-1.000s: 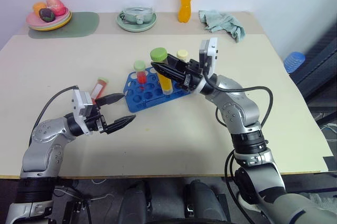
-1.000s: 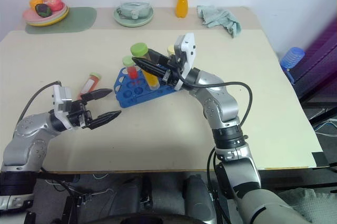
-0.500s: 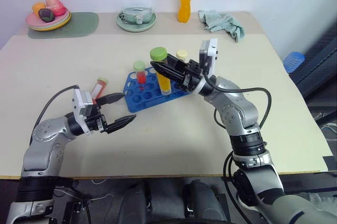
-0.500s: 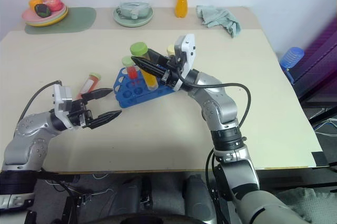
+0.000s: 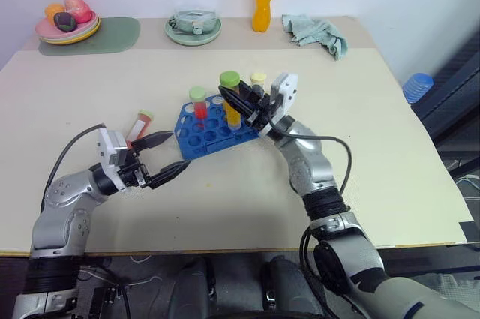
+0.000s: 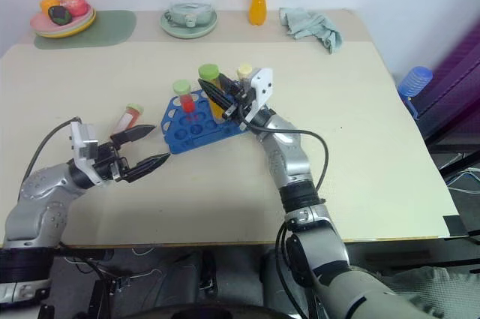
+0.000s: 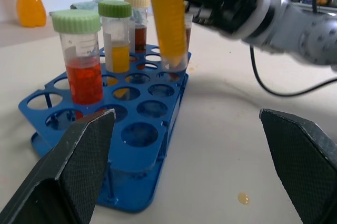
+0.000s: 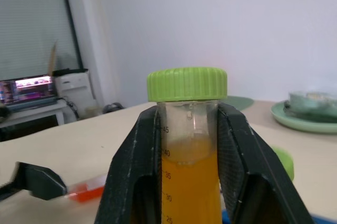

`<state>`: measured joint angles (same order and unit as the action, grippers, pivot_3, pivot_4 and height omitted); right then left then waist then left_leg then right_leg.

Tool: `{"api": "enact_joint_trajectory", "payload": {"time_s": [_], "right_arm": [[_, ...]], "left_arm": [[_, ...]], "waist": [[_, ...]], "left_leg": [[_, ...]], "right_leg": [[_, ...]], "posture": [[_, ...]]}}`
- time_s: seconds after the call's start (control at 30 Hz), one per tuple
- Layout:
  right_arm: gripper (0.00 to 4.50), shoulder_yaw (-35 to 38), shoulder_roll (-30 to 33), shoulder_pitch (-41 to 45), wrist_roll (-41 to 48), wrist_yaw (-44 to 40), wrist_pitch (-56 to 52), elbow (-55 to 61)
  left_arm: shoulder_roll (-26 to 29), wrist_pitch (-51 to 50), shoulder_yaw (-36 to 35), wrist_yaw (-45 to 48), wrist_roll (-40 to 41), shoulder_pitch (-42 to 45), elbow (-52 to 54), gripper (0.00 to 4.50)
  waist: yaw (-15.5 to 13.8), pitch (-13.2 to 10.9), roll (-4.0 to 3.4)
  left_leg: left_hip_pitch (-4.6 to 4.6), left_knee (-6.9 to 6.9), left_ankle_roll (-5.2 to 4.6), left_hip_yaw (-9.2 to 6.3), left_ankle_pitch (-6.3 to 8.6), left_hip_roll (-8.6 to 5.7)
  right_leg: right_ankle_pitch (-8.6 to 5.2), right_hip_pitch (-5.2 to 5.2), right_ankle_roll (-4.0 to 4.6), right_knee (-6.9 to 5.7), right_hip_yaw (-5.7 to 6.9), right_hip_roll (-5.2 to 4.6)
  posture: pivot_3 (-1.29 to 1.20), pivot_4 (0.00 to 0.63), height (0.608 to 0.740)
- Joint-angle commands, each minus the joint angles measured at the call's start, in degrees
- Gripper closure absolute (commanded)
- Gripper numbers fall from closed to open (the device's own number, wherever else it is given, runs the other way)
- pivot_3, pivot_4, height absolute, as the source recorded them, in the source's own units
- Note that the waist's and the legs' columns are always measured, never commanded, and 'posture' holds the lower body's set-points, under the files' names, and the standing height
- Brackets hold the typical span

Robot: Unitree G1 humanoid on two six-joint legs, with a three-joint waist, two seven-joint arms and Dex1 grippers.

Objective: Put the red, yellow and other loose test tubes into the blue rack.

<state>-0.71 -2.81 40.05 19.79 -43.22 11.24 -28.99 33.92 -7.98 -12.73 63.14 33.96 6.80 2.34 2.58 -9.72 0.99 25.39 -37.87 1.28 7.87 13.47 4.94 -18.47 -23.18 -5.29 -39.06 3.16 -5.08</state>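
Gripping the yellow tube (image 5: 232, 101) just under its green ribbed screw cap, the right gripper (image 5: 241, 100) had its black fingers clamped on the clear plastic wall, so the tube hung upright with its tip at a hole near the right side of the blue rack (image 5: 196, 139). Holding it high on the body left the lower length free to drop into the hole; it was still above the rack, not yet released.

The left gripper (image 5: 166, 157) hovered over the table (image 5: 247, 199) just near-left of the rack, its textured wedge-shaped fingers spread wide and holding nothing, probably staged for the next pickup.

A red tube (image 5: 139, 124) lay flat on the table left of the rack, just beyond the left gripper, still loose.

Already upright in the rack: a tube of red liquid (image 5: 199, 105) with a pale green cap, and a cream-capped tube (image 5: 259, 81) on the far side. A further tube of yellow liquid (image 7: 119, 45) showed in the left wrist view.

The rack was moulded blue plastic, a grid of round holes in a top plate, sitting skewed on the matte beige tabletop.
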Motion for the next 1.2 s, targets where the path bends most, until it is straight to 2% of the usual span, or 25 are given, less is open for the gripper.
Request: {"api": "enact_joint_trajectory", "payload": {"time_s": [0.03,0.33,1.2], "right_arm": [[3.74,1.85,-1.69,2.93,-1.89,2.85,8.05,-6.55],[3.74,3.85,-1.93,4.59,-1.07,1.66,13.63,-12.94],[3.74,4.15,-0.16,-0.14,-0.61,1.54,12.71,-5.94]], "left_arm": [[1.42,0.55,-2.56,0.57,1.06,-0.14,0.98,0.00],[3.24,1.22,-4.66,2.21,1.17,-1.15,-0.28,0.00],[3.25,4.89,-3.62,6.47,-0.56,1.49,-6.98,0.00]], "waist": [[0.01,0.00,0.00],[0.01,0.00,0.00],[-0.03,0.00,-0.01]], "left_leg": [[0.00,0.00,0.00,0.00,0.00,0.00],[-0.01,0.00,0.01,0.00,-0.01,0.00],[-0.01,0.00,0.01,0.00,-0.01,0.00]], "right_leg": [[0.00,0.00,0.00,0.00,0.00,0.00],[0.00,0.01,0.00,0.00,0.00,-0.01],[0.00,0.02,0.00,0.00,0.00,-0.01]], "posture": [[0.00,0.150,0.740],[0.00,0.150,0.740],[0.00,0.150,0.740]]}}
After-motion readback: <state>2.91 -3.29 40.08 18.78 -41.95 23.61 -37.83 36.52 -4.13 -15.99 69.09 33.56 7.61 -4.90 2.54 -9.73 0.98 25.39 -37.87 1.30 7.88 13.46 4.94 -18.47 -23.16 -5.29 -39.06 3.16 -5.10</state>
